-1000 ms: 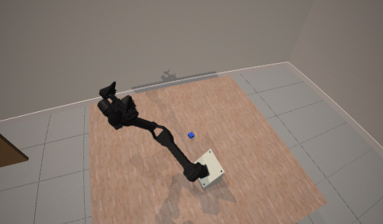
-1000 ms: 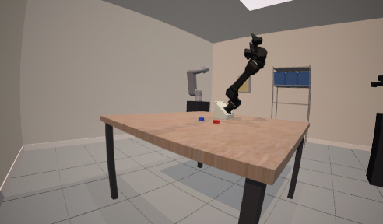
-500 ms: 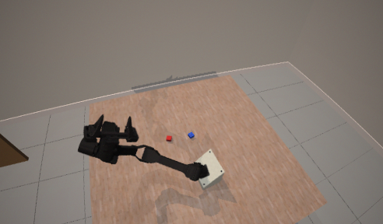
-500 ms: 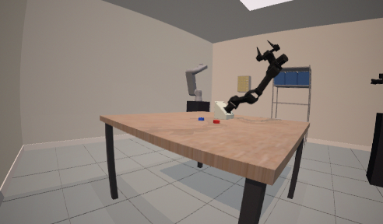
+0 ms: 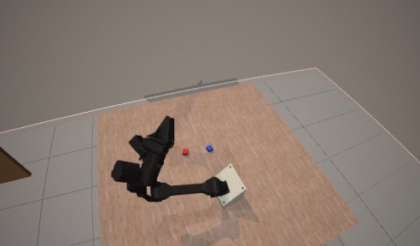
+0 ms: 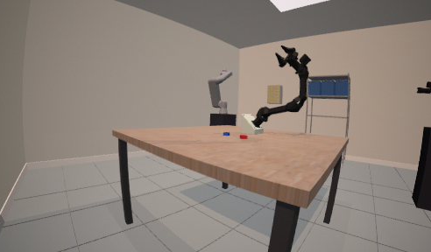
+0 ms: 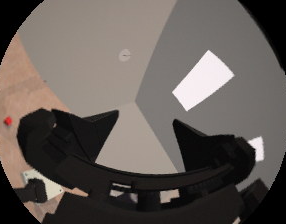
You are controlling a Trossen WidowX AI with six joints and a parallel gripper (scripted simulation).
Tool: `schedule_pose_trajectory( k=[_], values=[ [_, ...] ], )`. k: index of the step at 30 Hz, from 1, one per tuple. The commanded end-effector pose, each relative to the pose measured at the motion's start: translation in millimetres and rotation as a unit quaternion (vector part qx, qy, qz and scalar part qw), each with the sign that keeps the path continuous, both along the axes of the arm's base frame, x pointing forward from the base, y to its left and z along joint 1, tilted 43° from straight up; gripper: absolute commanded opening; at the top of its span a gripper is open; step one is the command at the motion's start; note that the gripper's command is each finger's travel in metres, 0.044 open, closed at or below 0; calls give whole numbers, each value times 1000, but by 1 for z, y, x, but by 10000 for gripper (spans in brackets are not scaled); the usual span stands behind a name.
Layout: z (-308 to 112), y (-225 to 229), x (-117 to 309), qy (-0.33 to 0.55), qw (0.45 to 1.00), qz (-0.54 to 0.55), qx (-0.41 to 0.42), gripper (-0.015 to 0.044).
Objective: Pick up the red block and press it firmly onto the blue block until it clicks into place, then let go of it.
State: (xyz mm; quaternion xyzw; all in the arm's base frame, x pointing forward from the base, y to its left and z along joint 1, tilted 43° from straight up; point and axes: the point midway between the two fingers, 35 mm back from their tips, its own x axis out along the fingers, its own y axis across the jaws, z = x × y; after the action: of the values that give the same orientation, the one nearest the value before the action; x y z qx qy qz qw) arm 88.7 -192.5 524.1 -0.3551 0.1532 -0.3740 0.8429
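The hand is open wide, with nothing between its fingers, and it is high above the tabletop. In the top view, the red block lies on the tabletop to the right of the hand. The blue block lies farther right, apart from the red one. Nearer is the pale base, which carries the arm
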Motion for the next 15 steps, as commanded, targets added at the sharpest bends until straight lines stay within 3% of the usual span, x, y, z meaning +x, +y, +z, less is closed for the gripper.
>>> schedule_pose_trajectory(
  k=[1,9,15],
  values=[
    [-21,-19,21,-26,996,47,68,440],
    [-89,-41,94,-53,945,159,280,440],
    [-155,-19,162,-19,864,221,453,440]
  ],
)
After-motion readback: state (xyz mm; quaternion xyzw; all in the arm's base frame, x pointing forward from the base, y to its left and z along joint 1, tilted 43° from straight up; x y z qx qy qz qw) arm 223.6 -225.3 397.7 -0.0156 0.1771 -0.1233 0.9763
